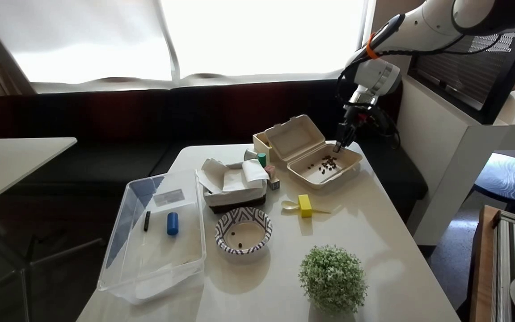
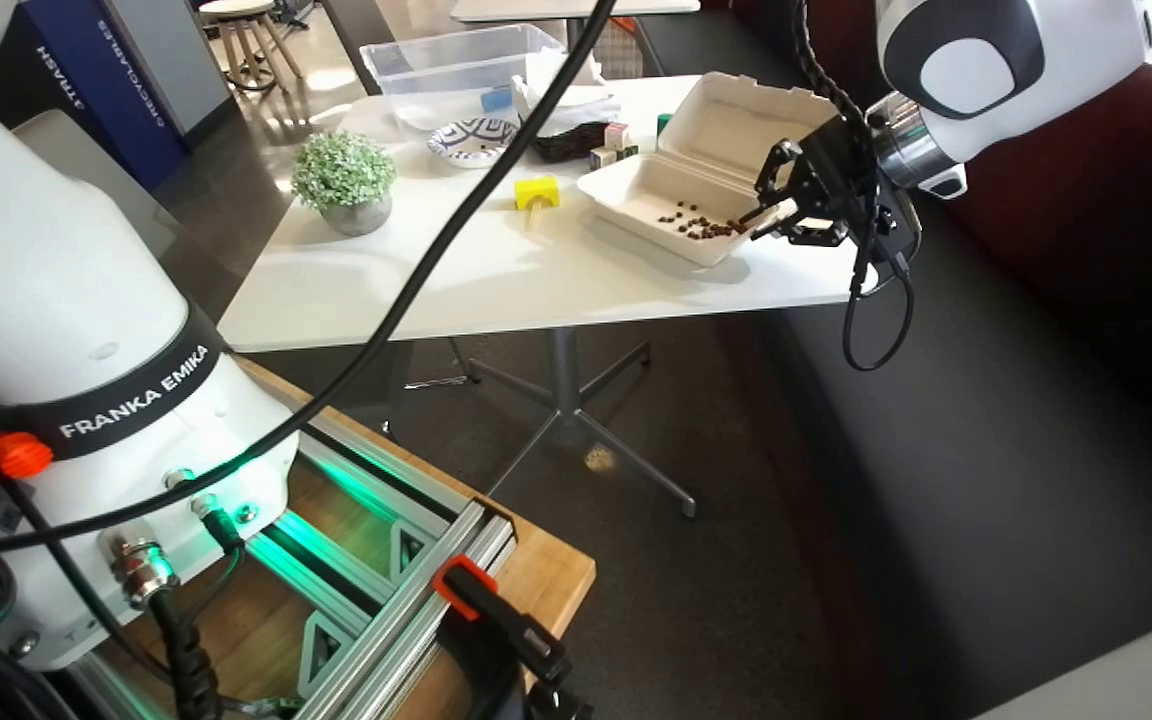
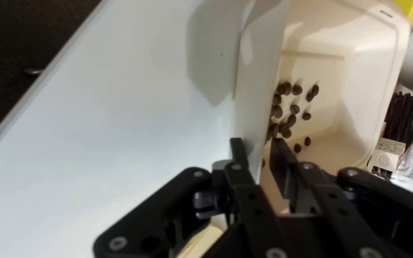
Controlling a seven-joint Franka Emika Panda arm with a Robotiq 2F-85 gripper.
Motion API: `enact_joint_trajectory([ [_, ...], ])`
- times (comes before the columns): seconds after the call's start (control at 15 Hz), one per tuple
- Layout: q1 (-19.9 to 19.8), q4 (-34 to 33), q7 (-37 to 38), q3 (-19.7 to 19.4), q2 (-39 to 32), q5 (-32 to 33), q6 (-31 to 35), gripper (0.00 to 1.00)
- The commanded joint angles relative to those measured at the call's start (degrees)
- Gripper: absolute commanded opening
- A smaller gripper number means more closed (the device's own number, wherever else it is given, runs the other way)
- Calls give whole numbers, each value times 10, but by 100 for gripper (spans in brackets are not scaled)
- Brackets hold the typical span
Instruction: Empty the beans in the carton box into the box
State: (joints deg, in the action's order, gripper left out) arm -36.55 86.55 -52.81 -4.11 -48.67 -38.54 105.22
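Since the beans (image 3: 291,120) lie in the carton box (image 1: 312,175), pouring's left to do. Gripper (image 3: 256,141) straddles carton wall (image 3: 256,82); clenched or loose, I can't tell.

The beige carton box (image 1: 304,173) sits open on the table (image 1: 286,250), lid (image 1: 296,136) tilted back, dark-brown beans (image 3: 291,120) scattered inside.

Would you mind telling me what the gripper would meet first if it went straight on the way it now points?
Probably the floor of the carton box, or the beans on it: the gripper straddles a side wall, slanting down and inward. Depth is unclear.
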Motion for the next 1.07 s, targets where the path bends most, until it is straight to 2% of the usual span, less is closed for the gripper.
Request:
enact_joint_trajectory([
  [0.0,-13,-29,4,10,-22,-3,-23,0],
  [0.47,-13,-20,14,11,-9,2,-22,1],
  [1.0,8,50,44,-5,72,11,14,1],
])
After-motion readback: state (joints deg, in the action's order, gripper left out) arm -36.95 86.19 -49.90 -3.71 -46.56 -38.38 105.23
